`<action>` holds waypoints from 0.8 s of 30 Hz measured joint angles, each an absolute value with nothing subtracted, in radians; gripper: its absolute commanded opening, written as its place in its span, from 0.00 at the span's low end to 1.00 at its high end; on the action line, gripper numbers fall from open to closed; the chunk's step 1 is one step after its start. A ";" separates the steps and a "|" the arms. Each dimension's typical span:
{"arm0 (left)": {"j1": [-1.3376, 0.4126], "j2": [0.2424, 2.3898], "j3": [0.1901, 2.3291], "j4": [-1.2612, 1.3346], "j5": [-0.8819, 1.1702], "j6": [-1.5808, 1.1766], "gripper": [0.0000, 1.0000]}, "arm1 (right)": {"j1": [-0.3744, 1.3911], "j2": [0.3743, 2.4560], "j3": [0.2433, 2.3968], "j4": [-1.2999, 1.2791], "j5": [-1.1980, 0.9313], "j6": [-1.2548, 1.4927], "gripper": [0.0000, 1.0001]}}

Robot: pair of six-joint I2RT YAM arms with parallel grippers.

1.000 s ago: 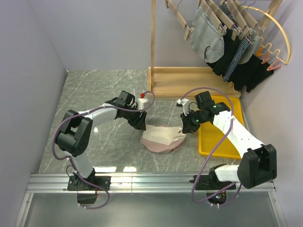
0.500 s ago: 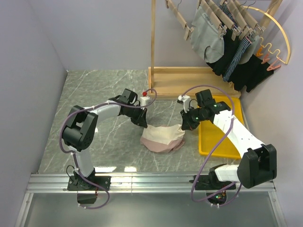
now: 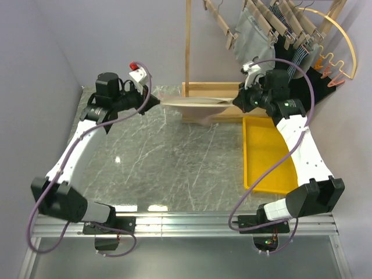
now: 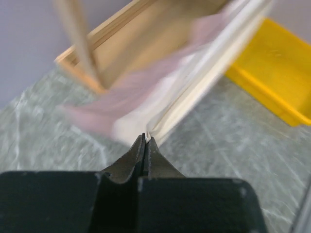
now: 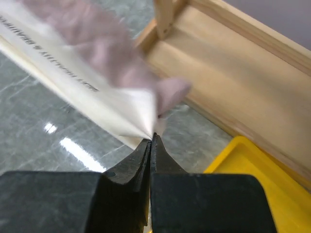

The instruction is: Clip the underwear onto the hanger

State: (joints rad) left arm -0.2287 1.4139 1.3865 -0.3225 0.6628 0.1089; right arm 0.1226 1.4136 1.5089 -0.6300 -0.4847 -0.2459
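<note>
The underwear (image 3: 196, 106), dusty pink with a cream lettered waistband, hangs stretched in the air in front of the rack base. My left gripper (image 3: 156, 102) is shut on its left waistband end, and my right gripper (image 3: 236, 102) is shut on its right end. In the left wrist view the jaws (image 4: 146, 138) pinch the cream edge of the underwear (image 4: 160, 92), which is blurred. The right wrist view shows the gripper (image 5: 152, 136) closed on a waistband corner of the underwear (image 5: 92, 73). An empty light-wood hanger (image 3: 221, 23) with clips hangs on the rack above.
A wooden rack post (image 3: 188, 52) rises from a wooden base (image 3: 256, 93) at the back. Grey briefs (image 3: 253, 49), black and striped garments and a gold wire arch (image 3: 344, 40) hang at the top right. A yellow tray (image 3: 268, 154) lies on the right.
The left gripper shut on the underwear. Both arms then raised it off the table and carried it back toward the rack, pulling it taut between them.
</note>
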 measured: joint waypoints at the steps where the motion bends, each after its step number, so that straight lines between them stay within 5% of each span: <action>1: -0.244 1.382 1.382 -0.327 0.677 0.121 0.00 | 0.142 1.408 1.511 -0.628 -0.486 -0.252 0.00; 14: -0.276 1.301 1.217 -0.400 0.687 0.144 0.00 | 0.204 1.386 1.366 -0.688 -0.493 -0.278 0.00; 24: -0.187 1.512 1.306 -0.401 0.656 0.119 0.00 | 0.205 1.633 1.597 -0.704 -0.487 -0.273 0.00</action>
